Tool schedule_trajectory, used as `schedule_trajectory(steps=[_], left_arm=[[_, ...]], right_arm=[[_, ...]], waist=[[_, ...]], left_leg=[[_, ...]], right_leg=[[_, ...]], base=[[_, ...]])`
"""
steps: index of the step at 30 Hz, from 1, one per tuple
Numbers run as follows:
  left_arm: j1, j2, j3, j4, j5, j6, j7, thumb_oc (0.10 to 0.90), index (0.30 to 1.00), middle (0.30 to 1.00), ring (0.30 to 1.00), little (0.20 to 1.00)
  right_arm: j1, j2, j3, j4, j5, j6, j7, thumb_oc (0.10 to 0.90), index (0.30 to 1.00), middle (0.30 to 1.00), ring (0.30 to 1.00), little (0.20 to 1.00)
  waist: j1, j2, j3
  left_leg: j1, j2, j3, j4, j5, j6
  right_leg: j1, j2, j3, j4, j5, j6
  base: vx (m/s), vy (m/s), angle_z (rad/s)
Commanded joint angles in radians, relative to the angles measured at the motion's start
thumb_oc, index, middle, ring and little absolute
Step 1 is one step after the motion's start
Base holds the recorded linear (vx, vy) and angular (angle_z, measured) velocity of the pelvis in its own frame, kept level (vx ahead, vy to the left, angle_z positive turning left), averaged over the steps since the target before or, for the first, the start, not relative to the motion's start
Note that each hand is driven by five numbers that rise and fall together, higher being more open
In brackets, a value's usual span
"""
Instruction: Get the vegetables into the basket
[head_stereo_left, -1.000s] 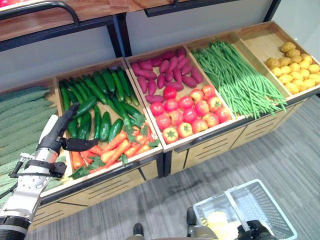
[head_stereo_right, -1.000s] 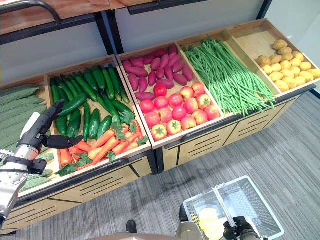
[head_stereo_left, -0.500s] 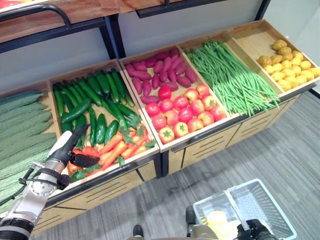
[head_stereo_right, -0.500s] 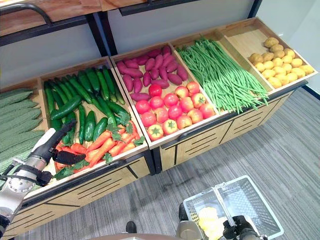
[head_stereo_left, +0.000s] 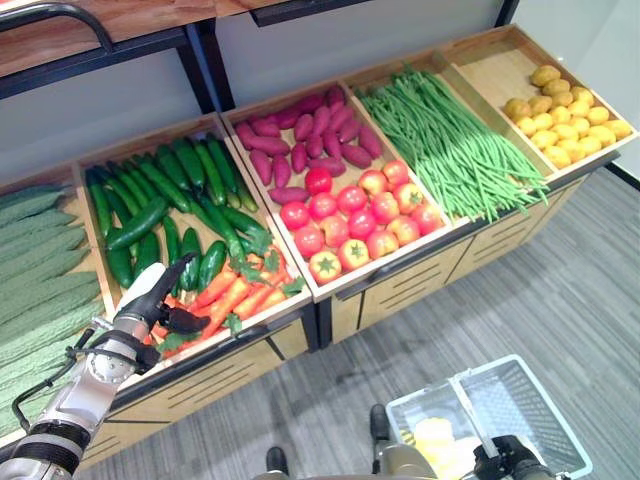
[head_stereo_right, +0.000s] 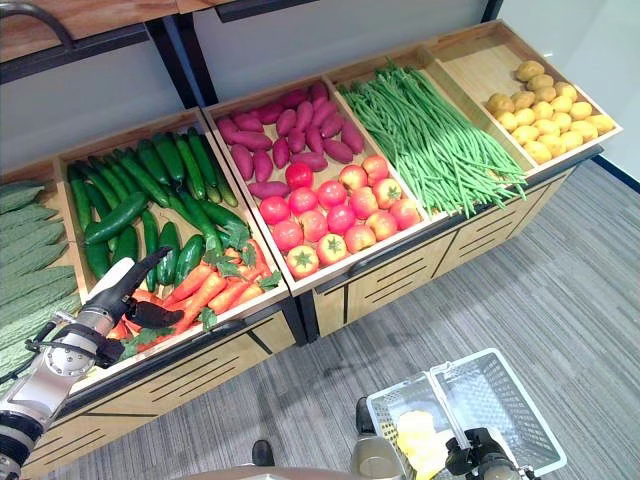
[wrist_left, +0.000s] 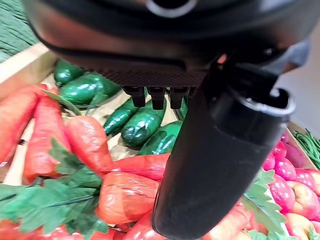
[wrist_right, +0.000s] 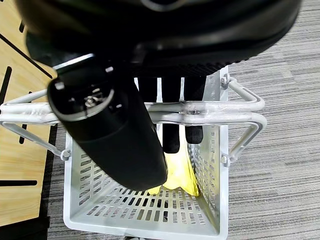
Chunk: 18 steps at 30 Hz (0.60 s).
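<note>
I'm looking down on a row of slanted wooden produce bins (head_stereo_left: 330, 290). Far left, pale green ridged cucumbers (head_stereo_left: 40, 250). Next bin along, dark green smooth cucumbers (head_stereo_left: 170, 195) at the back and orange leafy-topped carrots (head_stereo_left: 235, 298) at the front. Then purple sweet potatoes (head_stereo_left: 305, 135) behind red tomatoes (head_stereo_left: 350, 215), then a heap of long green beans (head_stereo_left: 450, 145), and yellow potatoes (head_stereo_left: 560, 125) at the far right.

My left hand (head_stereo_left: 155, 300) hovers over the carrots at the front of that bin, fingers stretched out straight, thumb spread, nothing in it; the wrist view has carrots right under the thumb.

The light grey plastic shopping basket (head_stereo_left: 545, 405) sits low on my right, with a yellow item (wrist_right: 177, 172) lying in its bottom. My right hand (wrist_right: 172, 120) has its fingers curled round the basket's two light grey handles (wrist_right: 210, 107).

Below it all is grey striped carpet flooring (head_stereo_left: 560, 290), and a grey wall (head_stereo_left: 330, 50) rises behind the bins.
</note>
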Motion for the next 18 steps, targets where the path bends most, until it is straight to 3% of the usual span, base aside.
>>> schedule_trajectory(steps=[1, 18], left_arm=[[-0.148, 0.058, 0.057, -0.048, -0.020, -0.054, 0.070, 0.900, 1.000, 1.000, 1.000, 1.000], [-0.070, 0.082, 0.103, -0.202, -0.214, -0.097, 0.000, 0.900, 1.000, 1.000, 1.000, 1.000]], right_arm=[[-0.021, -0.033, 0.043, 0.012, -0.014, -0.012, -0.025, 0.400, 0.300, 0.300, 0.300, 0.300], [-0.004, -0.030, 0.044, 0.008, -0.013, -0.014, -0.015, 0.400, 0.300, 0.300, 0.300, 0.300]], waist=[[-0.013, -0.063, -0.017], [-0.008, -0.060, -0.024]], left_leg=[[-0.018, 0.021, -0.022, 0.001, 0.013, -0.017], [0.003, 0.028, -0.020, 0.001, 0.009, -0.020]], right_leg=[[0.038, -0.107, 0.042, 0.005, -0.029, 0.108], [0.058, -0.096, 0.047, 0.005, -0.042, 0.101]], base=[[0.00, 0.000, 0.00], [0.00, 0.000, 0.00]])
